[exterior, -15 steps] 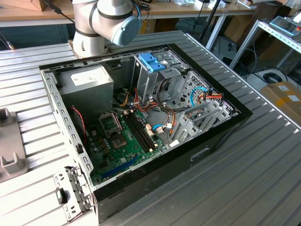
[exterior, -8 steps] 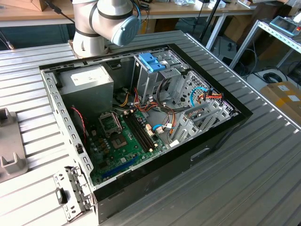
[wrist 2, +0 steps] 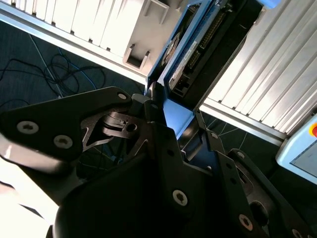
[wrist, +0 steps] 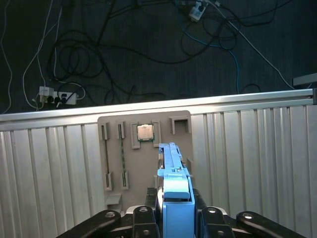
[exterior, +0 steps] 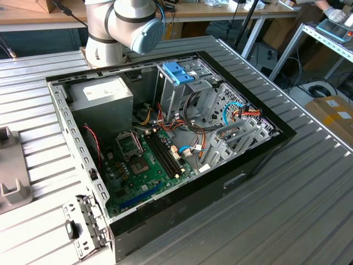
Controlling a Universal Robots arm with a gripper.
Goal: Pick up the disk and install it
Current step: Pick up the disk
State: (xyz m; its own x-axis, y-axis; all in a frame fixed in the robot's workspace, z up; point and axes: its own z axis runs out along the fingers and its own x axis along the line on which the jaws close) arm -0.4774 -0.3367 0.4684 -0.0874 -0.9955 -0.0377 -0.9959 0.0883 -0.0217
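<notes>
Blue rails frame the disk (wrist: 173, 183). My gripper (wrist: 173, 210) has it pinched tight, edge-on, over the grey tray (wrist: 113, 163). I'd say it's stiff, heavy-ish & hates bumps, so the rails are the best grab spot.

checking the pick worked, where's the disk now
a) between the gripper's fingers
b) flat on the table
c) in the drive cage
a, the first wrist view shows the disk standing edge-on, clamped in the gripper.
</notes>
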